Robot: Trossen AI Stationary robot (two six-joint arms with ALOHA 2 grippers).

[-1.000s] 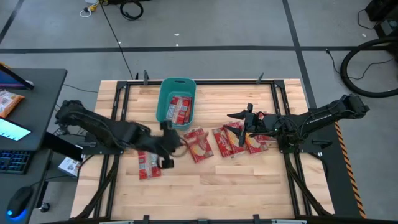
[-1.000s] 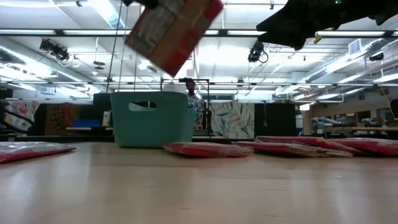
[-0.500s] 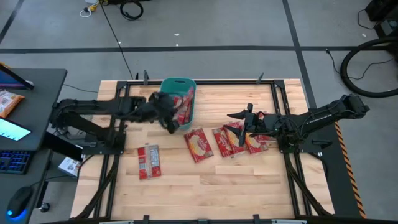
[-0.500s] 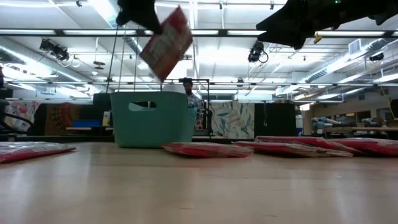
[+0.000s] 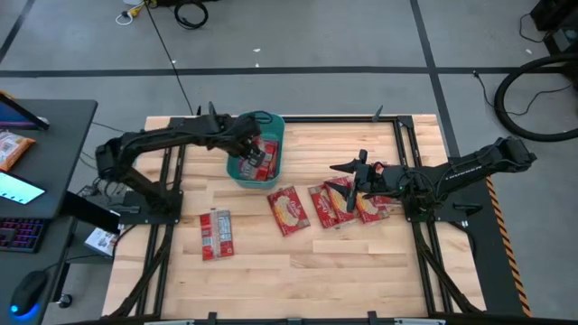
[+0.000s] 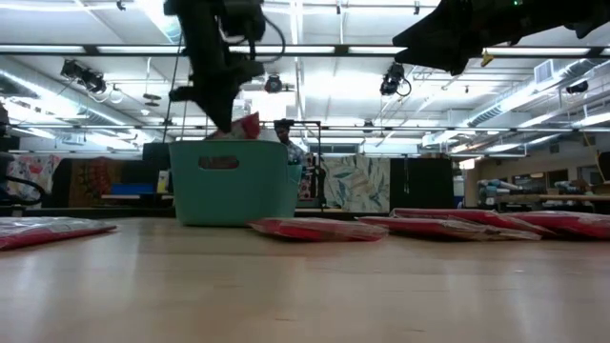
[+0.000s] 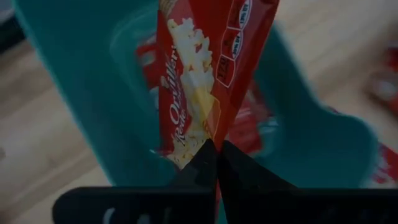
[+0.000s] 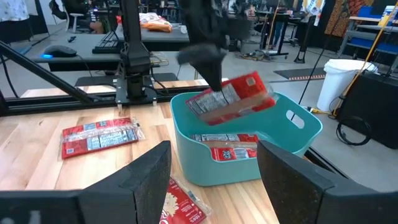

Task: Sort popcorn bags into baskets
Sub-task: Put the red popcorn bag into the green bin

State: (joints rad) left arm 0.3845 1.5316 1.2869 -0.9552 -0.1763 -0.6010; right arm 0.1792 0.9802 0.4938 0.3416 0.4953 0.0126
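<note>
The teal basket point(image 5: 281, 135) stands near the table's far edge and has red popcorn bags point(image 8: 233, 151) lying in it. My left gripper point(image 7: 216, 152) hovers over the basket's inside, shut on one more red popcorn bag point(image 7: 205, 74). In the low view only that bag's top point(image 6: 247, 125) shows above the basket point(image 6: 233, 186). Several popcorn bags point(image 5: 289, 209) lie flat on the table's middle and right. One lies alone point(image 5: 217, 235) toward the near left. My right gripper point(image 5: 348, 188) hangs open above the right-hand bags point(image 5: 361, 208), touching nothing. My left gripper pinches the held popcorn bag between its two shut fingers at one edge point(image 7: 211, 134). It comes from above, pointing down point(image 8: 211, 62). The bag point(image 8: 233, 99) is lifted clear and tilted, over the basket's opening, above the bags lying inside.
A black frame runs along the table's edges point(image 5: 397, 135). A desk with a keyboard and screens point(image 5: 27, 181) stands off the table's left. Bare wood shows along the near edge point(image 5: 343, 271). People and furniture show in the room behind point(image 8: 93, 18).
My left gripper has carried the bag from above the table's middle toward the far edge and now stands over the basket. It has come down, so the bag has sunk from well above the rim to mostly behind it in the low view. It has stayed shut.
</note>
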